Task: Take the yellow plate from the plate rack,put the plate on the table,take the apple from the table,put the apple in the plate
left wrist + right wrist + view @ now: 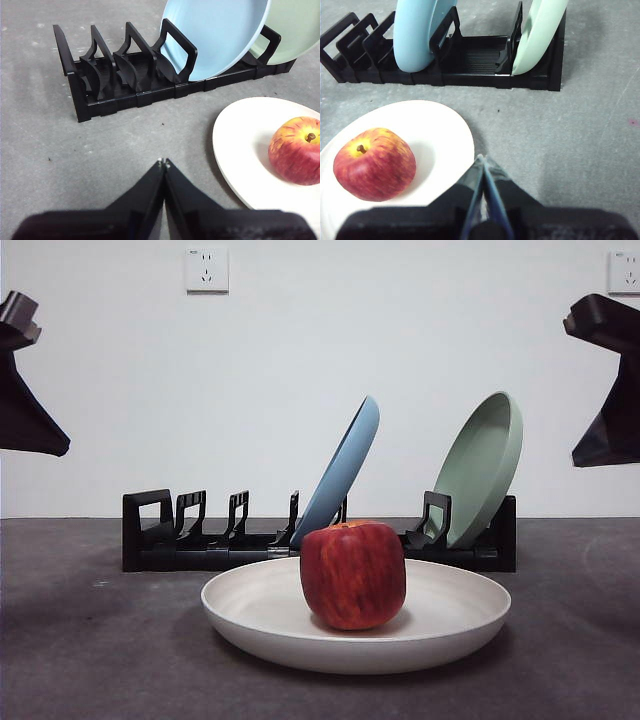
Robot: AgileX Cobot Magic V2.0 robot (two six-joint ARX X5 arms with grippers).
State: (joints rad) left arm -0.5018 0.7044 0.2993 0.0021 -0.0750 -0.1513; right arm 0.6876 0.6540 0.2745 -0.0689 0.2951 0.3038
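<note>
Both grippers hang clear of the work: on my left wrist feed the left gripper (163,162) has its jaws pressed together on nothing, over bare table (100,150), and the right gripper (481,159) is clenched the same way, just beside the plate's rim. From the front I only get them as dark shapes high at either edge, which tells me nothing about the jaws.

That front feed does give me the stack plainly: the plate (260,615) lies flat on the table just before the rack (150,540), and the apple (353,575) sits upright in its middle. The wrist feeds add the stem end, with a yellow patch around it.

Behind, a blue plate (345,470) and a green plate (485,465) lean in the rack. All three feeds show me the rack's bare prongs at its far end.
</note>
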